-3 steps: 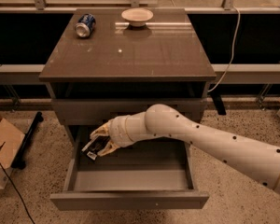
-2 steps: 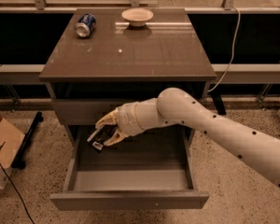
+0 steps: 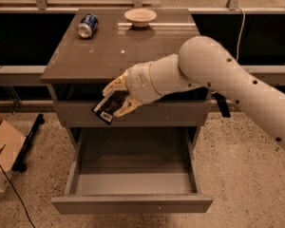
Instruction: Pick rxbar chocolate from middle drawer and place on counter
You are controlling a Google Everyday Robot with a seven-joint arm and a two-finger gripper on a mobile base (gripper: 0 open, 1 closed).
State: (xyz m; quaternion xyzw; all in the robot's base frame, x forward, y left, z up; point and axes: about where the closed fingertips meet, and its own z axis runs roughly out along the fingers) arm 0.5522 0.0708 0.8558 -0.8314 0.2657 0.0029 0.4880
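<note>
My gripper (image 3: 115, 99) is shut on the rxbar chocolate (image 3: 107, 108), a flat black wrapper with a white label patch at its lower end. It holds the bar in the air in front of the upper grey drawer front, just below the counter's front edge. The middle drawer (image 3: 133, 204) is pulled wide open below and shows nothing inside. The counter (image 3: 118, 51) is a glossy grey-brown slab above the gripper.
A blue soda can (image 3: 87, 25) lies on its side at the counter's back left. A white bowl (image 3: 140, 16) stands at the back middle. A cardboard box (image 3: 2, 146) sits on the floor at the left. My white arm (image 3: 218, 75) reaches in from the right.
My gripper has risen out of the middle drawer with the rxbar chocolate, from the drawer's back left up to the height of the counter's front edge.
</note>
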